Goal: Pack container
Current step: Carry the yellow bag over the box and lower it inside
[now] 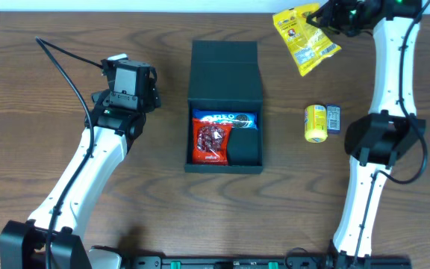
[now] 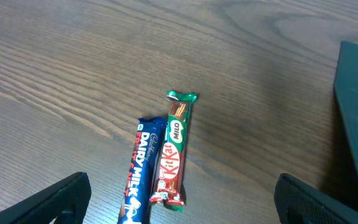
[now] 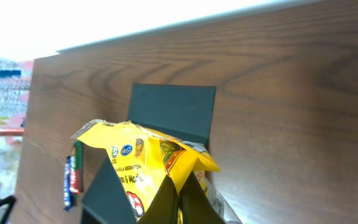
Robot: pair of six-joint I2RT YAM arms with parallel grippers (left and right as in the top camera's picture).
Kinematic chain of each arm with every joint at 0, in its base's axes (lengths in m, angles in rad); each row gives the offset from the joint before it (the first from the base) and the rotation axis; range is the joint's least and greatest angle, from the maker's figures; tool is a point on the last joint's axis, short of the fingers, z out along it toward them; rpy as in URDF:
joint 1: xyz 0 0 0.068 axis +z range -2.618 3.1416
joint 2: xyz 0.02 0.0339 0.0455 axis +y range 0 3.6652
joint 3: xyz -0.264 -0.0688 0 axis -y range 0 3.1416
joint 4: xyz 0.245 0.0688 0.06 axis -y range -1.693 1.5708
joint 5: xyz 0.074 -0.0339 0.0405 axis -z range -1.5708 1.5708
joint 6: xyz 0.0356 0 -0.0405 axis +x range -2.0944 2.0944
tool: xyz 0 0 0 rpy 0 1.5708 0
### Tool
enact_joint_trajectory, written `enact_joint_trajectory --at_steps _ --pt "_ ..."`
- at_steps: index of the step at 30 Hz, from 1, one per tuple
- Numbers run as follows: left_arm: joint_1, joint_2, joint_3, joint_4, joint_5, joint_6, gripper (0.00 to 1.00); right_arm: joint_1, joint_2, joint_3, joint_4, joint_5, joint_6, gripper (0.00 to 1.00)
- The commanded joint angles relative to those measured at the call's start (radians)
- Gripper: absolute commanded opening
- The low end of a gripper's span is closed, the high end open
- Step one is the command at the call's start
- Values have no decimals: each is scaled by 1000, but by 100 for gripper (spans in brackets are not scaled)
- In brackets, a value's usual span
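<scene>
Back right, above the wooden table point(image 1: 36, 149), my right gripper point(image 3: 180, 194) is clamped on a crinkled yellow foil snack packet point(image 3: 143, 163). My left gripper point(image 2: 182, 208) hangs with jaws wide apart above two wrapped chocolate bars point(image 2: 174, 149). The dark teal-black rectangular cardboard box point(image 1: 225, 71) sits mid-table, lid open.

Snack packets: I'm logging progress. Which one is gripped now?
The yellow packet, pinched by the right gripper; the rest lie loose in the container or on the table.

Wooden table point(image 1: 51, 90): container point(image 1: 225, 71), can point(image 1: 316, 123) (yellow), two bars point(image 2: 174, 152).
</scene>
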State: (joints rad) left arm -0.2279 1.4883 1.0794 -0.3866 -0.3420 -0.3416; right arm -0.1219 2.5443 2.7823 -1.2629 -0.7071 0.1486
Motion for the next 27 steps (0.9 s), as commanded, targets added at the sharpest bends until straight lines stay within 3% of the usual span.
enact_joint_trajectory --at_steps 1,4,9,16,20,27 --pt "5 -11 10 -2 2 5 96 -33 -164 -4 -13 -30 38 2" --pt "5 -11 10 -2 -4 6 95 -66 -282 -90 -7 -15 38 2" --pt "5 -11 10 -3 -77 19 95 -77 -543 -380 77 21 39 2" --pt "5 -11 10 3 -76 74 96 60 -758 -745 74 56 131 2" --pt "5 -11 10 28 -76 74 95 195 -766 -906 112 56 335 2" --pt "5 -11 10 31 -76 74 95 382 -766 -1194 365 51 723 2"
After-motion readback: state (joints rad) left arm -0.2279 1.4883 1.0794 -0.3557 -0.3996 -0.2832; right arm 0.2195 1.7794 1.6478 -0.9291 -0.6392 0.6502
